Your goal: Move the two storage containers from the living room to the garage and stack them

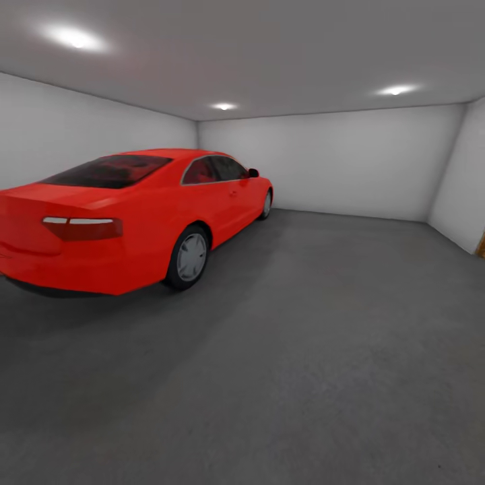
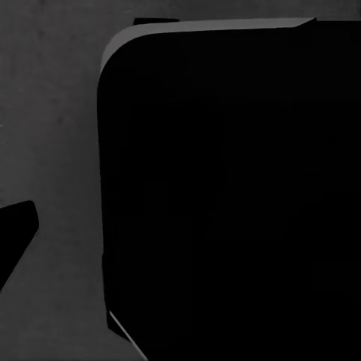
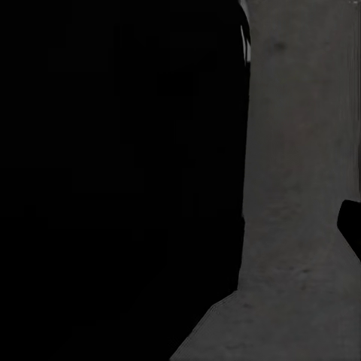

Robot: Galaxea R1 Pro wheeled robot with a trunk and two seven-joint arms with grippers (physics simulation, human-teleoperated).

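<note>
I am in the garage, facing its dark grey concrete floor [image 1: 323, 350]. The two storage containers are out of view. In the left wrist view, one black fingertip [image 2: 16, 239] of my left gripper sits at the frame's edge over bare floor [image 2: 53, 113], beside a large black rounded body [image 2: 226, 203]. In the right wrist view, a black fingertip [image 3: 350, 226] likewise sits at the edge, over a strip of floor [image 3: 293, 188]. Both fingertips stand far out to the side with nothing held against them.
A red car [image 1: 128, 215] is parked at the left, tail toward me, its rear wheel [image 1: 191, 256] close to the open floor. White-grey walls [image 1: 337, 162] close the room. A brown edge [image 1: 481, 246] shows at the right wall. Open floor spreads ahead and right.
</note>
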